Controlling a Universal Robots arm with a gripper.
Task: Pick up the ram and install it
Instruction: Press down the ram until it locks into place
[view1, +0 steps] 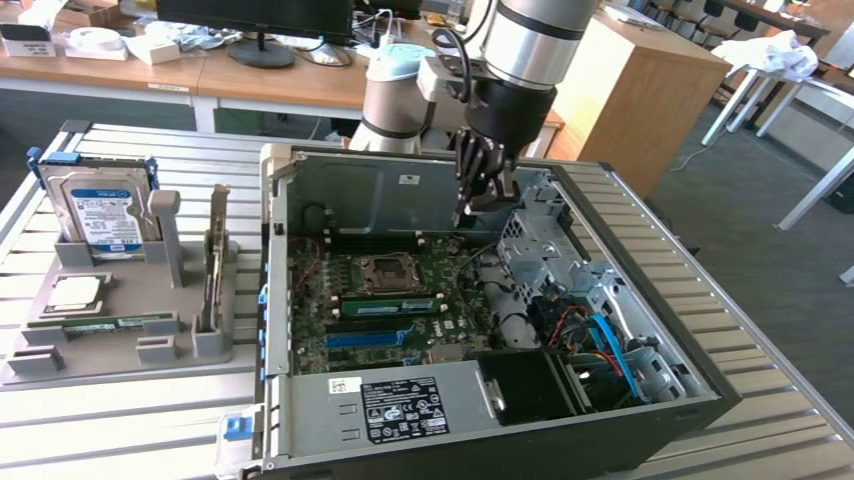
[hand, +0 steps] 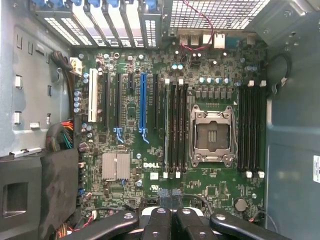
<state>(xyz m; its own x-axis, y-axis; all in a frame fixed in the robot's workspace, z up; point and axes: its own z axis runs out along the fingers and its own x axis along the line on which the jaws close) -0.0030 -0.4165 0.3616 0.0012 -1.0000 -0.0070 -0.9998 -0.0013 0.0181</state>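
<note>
The fingers (hand: 159, 224) are clenched together with nothing between them. They hang over the open computer case (view1: 387, 195), above its motherboard (hand: 130, 145). Inside the case, a green memory stick (view1: 387, 304) stands seated in a slot just beside the processor socket (hand: 211, 136). The ram (view1: 107, 323) lies outside the case, on the exterior view's left. It rests flat in a grey tray (view1: 120, 350) on the slatted surface (view1: 120, 420), near an upright hard drive (view1: 96, 205).
</note>
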